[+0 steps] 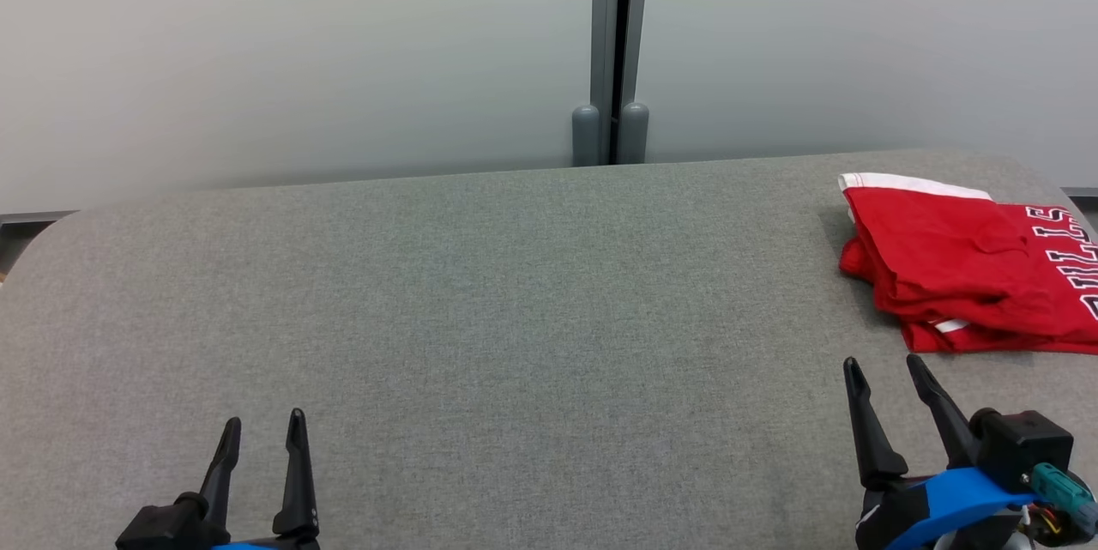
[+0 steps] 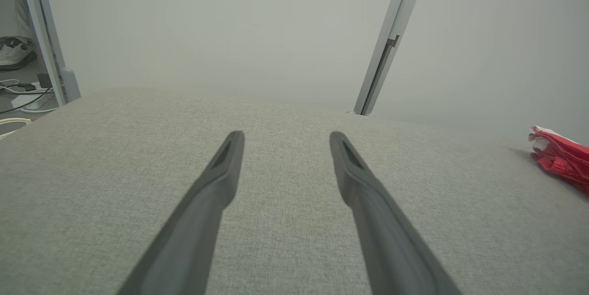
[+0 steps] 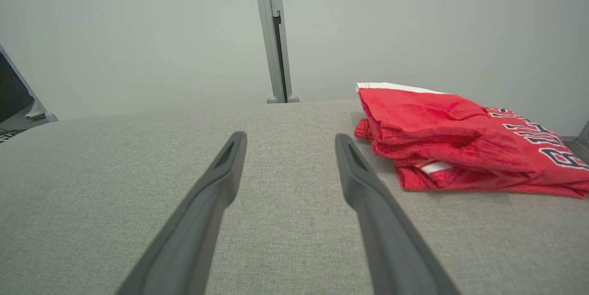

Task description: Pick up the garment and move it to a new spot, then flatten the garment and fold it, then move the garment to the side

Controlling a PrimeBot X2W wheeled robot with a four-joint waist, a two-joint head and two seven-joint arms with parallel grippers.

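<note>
Resting folded near the far right corner of the tabletop (image 1: 515, 318), the red garment (image 1: 961, 275) looks already set aside (lettering up, layers stacked). The left tool (image 1: 263, 420) and right tool (image 1: 883, 362) both stand released and empty by the near edge. I judge the best finish is to keep the right tool clear of the cloth, so no finger snags a fold.

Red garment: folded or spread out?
Folded. The red garment lies as a compact stack of layers near the table right edge, edges doubled over.
</note>
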